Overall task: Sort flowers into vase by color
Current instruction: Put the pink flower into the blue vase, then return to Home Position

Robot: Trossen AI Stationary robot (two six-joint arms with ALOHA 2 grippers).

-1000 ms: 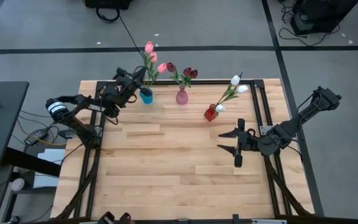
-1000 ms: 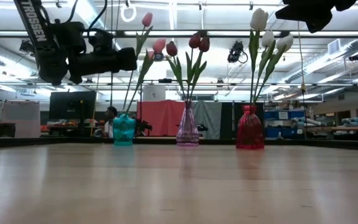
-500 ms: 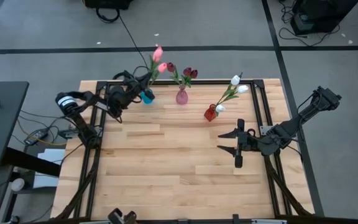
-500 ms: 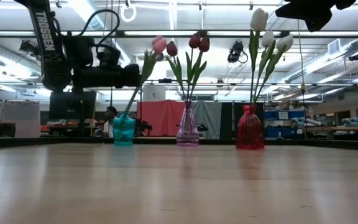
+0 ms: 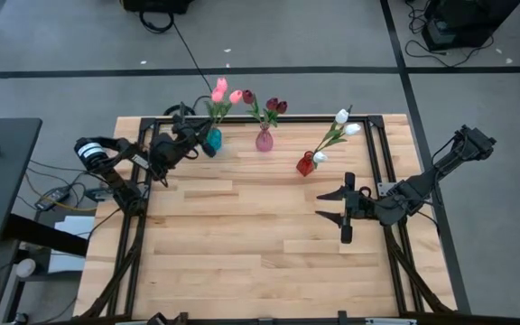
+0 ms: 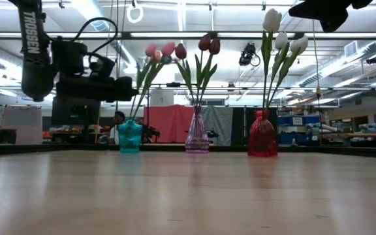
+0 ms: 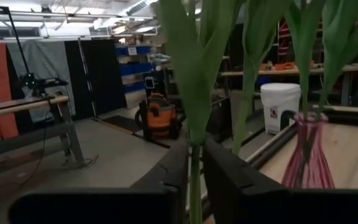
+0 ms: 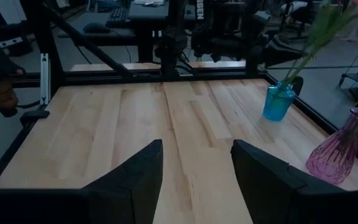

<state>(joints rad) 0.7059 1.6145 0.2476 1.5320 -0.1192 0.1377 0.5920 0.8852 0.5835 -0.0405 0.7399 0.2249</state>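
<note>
Left hand [image 5: 190, 143] pinches a pink tulip's stem [image 7: 194, 186] above the blue vase [image 5: 212, 139], at the desk's [image 5: 242, 244] eleven o'clock; right hand [image 5: 332, 206] spread at three.

We read "TROSSEN" in white capitals running down the left arm [image 6: 34, 49] in the low view. White lettering also marks the dark arm base [image 8: 199, 12] in the right wrist view, but we cannot make it out.
</note>
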